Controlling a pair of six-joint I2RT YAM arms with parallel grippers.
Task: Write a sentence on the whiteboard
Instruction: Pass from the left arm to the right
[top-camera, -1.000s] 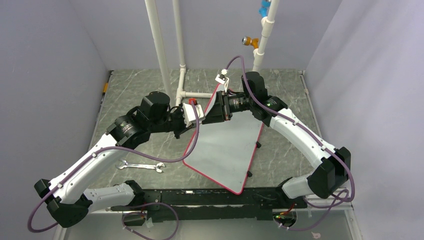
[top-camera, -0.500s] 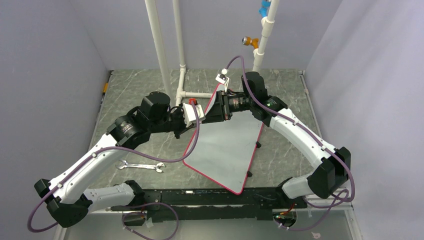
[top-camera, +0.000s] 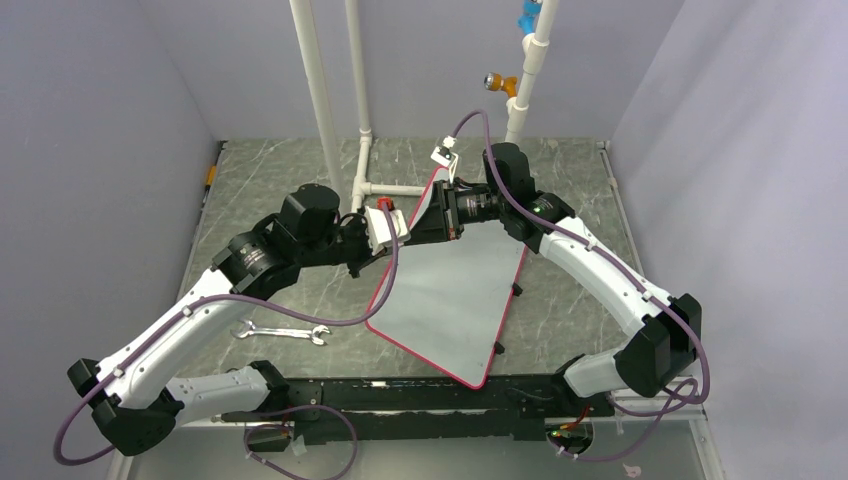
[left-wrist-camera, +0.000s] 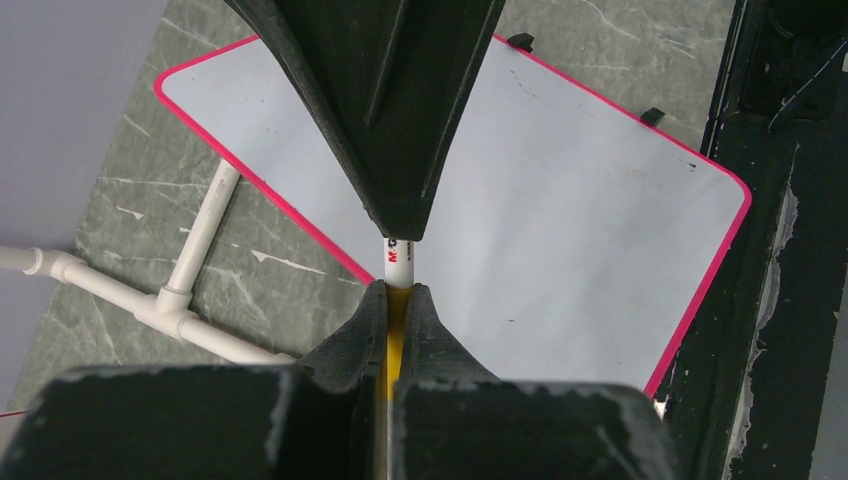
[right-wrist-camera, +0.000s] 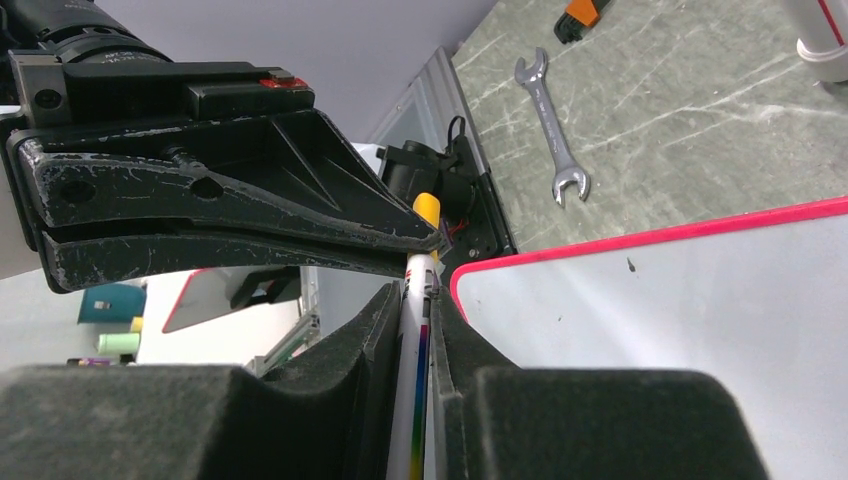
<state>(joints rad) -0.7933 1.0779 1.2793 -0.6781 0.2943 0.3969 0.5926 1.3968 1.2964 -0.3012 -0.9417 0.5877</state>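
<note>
Above the whiteboard (top-camera: 452, 292) — bare, no sentence yet, flat between the arms — the left gripper (left-wrist-camera: 398, 296) pinches the yellow cap (right-wrist-camera: 427, 210) of the marker (left-wrist-camera: 397, 262) while the right gripper (right-wrist-camera: 418, 300) clamps its barrel, so the pull should run straight along its axis, without bending.

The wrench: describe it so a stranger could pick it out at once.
Find the red-rimmed whiteboard on the grey-green table. Left of its near corner lies the wrench. It alone is bare silver metal, slim, with a jaw at each end.
</note>
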